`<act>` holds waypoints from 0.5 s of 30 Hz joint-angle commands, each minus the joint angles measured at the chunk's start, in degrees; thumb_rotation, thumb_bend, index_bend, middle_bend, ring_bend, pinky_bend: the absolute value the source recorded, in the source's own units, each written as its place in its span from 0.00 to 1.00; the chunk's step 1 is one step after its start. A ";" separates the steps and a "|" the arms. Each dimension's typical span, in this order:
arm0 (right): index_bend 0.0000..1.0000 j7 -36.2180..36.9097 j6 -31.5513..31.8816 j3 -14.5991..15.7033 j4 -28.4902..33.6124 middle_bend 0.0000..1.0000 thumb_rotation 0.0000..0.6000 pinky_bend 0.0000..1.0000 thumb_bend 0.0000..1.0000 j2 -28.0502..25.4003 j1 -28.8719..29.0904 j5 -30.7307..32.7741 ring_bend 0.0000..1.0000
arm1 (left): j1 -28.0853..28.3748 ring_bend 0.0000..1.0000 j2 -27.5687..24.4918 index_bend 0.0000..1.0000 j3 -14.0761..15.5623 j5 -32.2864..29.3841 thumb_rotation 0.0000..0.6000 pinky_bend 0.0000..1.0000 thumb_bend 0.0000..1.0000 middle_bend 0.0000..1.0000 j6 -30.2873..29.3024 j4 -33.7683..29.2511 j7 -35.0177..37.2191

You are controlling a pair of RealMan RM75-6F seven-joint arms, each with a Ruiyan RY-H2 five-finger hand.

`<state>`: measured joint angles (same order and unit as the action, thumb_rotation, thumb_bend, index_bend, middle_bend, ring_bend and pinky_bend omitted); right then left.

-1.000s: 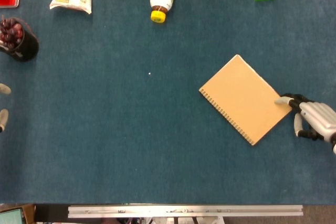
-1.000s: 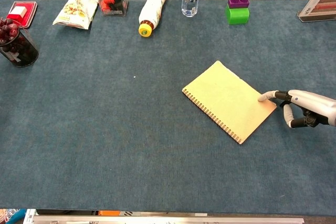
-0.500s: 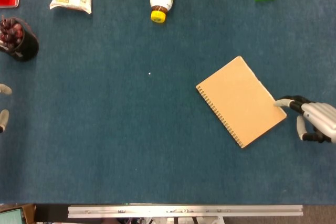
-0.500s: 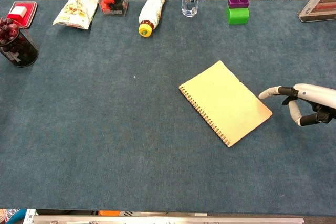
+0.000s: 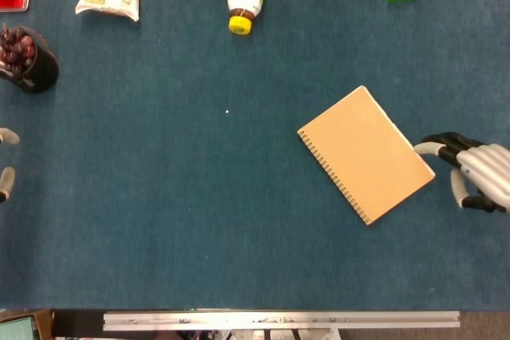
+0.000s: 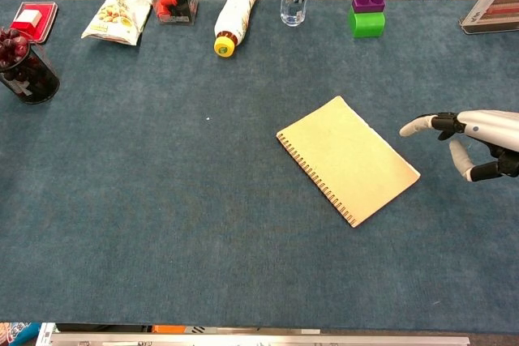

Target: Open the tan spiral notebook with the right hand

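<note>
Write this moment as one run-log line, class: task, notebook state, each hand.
task: open notebook | tan spiral notebook: closed, flat | right hand: beside it, apart, holding nothing | left hand: at frame edge

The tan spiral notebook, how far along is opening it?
Nothing looks done yet: the tan spiral notebook lies closed and flat on the blue table. In hand: the right hand sits beside its right edge, fingers apart, holding nothing. Left to do: catch the cover edge and fold it open.
</note>
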<state>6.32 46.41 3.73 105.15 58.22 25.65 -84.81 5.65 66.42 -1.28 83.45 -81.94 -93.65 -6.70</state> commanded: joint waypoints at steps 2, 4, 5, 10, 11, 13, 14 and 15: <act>0.17 -10.50 2.51 -0.46 -6.62 0.14 1.00 0.18 0.84 7.23 -0.04 -0.28 0.07 | 0.03 0.16 -0.04 0.37 -0.06 -0.20 1.00 0.26 0.32 0.11 0.13 0.07 0.16; 0.17 -13.88 3.70 -0.75 -9.22 0.14 1.00 0.18 0.84 10.03 0.12 -1.23 0.07 | 0.04 0.16 -0.04 0.37 -0.10 -0.33 1.00 0.26 0.32 0.11 0.20 0.12 0.26; 0.17 -14.91 4.27 -0.84 -10.34 0.14 1.00 0.18 0.85 11.18 0.23 -1.93 0.07 | 0.05 0.16 -0.04 0.37 -0.14 -0.38 1.00 0.26 0.32 0.11 0.22 0.14 0.31; 0.17 -16.54 7.36 -0.89 -16.68 0.15 1.00 0.18 0.86 16.83 1.54 -7.71 0.07 | 0.05 0.16 -0.07 0.37 -0.14 -0.37 1.00 0.26 0.32 0.11 0.19 0.11 0.36; 0.17 -16.62 7.95 -0.80 -17.84 0.15 1.00 0.18 0.87 17.67 1.86 -8.98 0.07 | 0.06 0.16 -0.06 0.37 -0.13 -0.37 1.00 0.26 0.32 0.11 0.21 0.11 0.35; 0.17 -16.64 8.94 -0.38 -20.11 0.15 1.00 0.18 0.88 19.33 2.62 -11.55 0.07 | 0.07 0.16 -0.03 0.37 -0.14 -0.41 1.00 0.26 0.32 0.11 0.24 0.17 0.31; 0.17 -16.56 9.32 -0.25 -20.92 0.15 1.00 0.18 0.88 19.96 2.94 -12.47 0.07 | 0.06 0.16 -0.02 0.37 -0.13 -0.42 1.00 0.26 0.32 0.11 0.24 0.19 0.34; 0.17 -16.43 9.65 -0.12 -21.72 0.15 1.00 0.18 0.88 20.58 3.24 -13.26 0.07 | 0.07 0.16 -0.02 0.37 -0.13 -0.42 1.00 0.26 0.32 0.11 0.26 0.22 0.38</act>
<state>-9.91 54.79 3.27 85.13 77.11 27.93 -96.19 5.72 66.40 -1.41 83.03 -81.67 -93.43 -6.32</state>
